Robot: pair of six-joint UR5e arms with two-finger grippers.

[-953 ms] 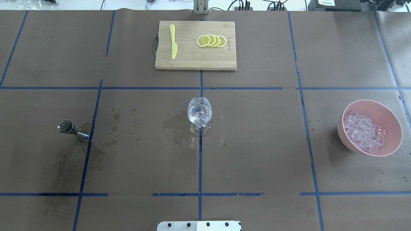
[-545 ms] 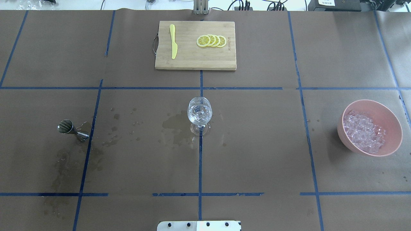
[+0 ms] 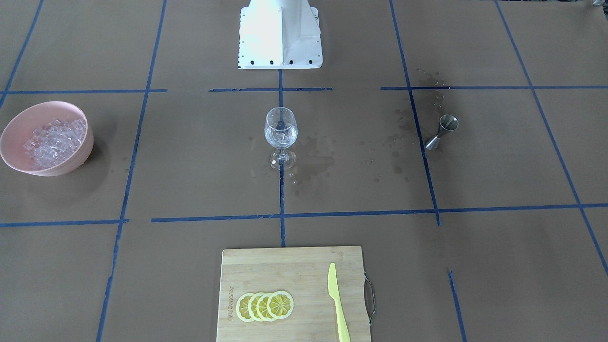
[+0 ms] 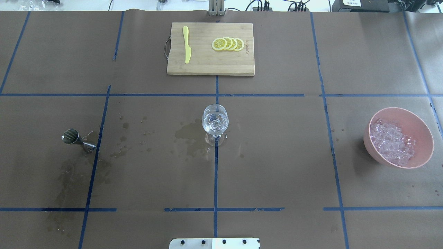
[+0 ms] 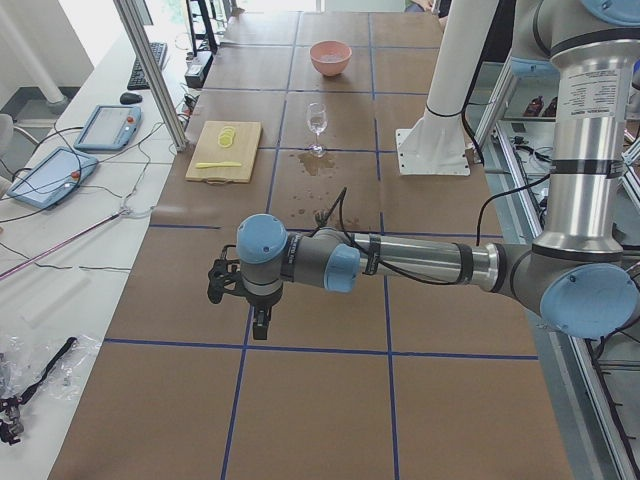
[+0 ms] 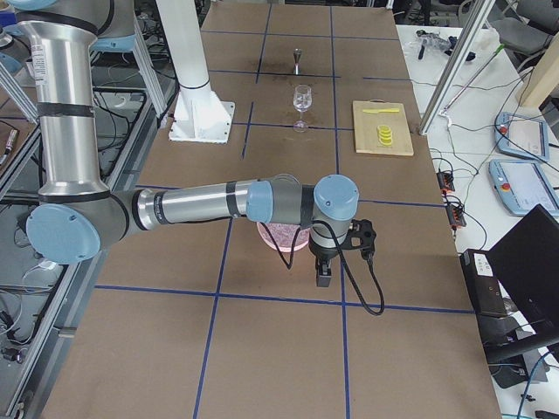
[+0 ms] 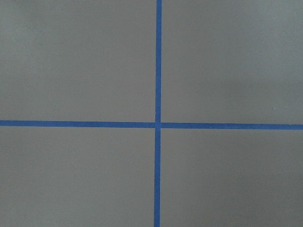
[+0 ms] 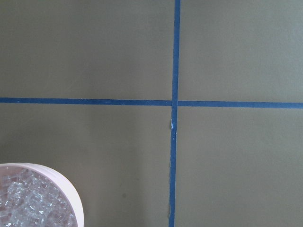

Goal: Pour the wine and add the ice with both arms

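Note:
A clear wine glass [image 4: 215, 121] stands at the table's middle with ice cubes in it; I cannot make out wine in it. It also shows in the front view [image 3: 280, 130]. A steel jigger [image 4: 73, 137] stands at the left. A pink bowl [image 4: 424, 133] at the right holds a heap of ice [image 4: 391, 141]. Both arms are outside the overhead view. The left gripper [image 5: 260, 325] hangs over bare paper beyond the jigger. The right gripper [image 6: 321, 278] hangs just beyond the bowl [image 6: 284, 237]. I cannot tell whether either is open or shut.
A wooden cutting board [image 4: 207, 65] at the far middle carries lemon slices [image 4: 228, 44] and a yellow knife [image 4: 187, 44]. Wet stains [image 4: 188, 136] mark the paper between jigger and glass. The white pedestal base [image 3: 280, 33] stands at the near edge.

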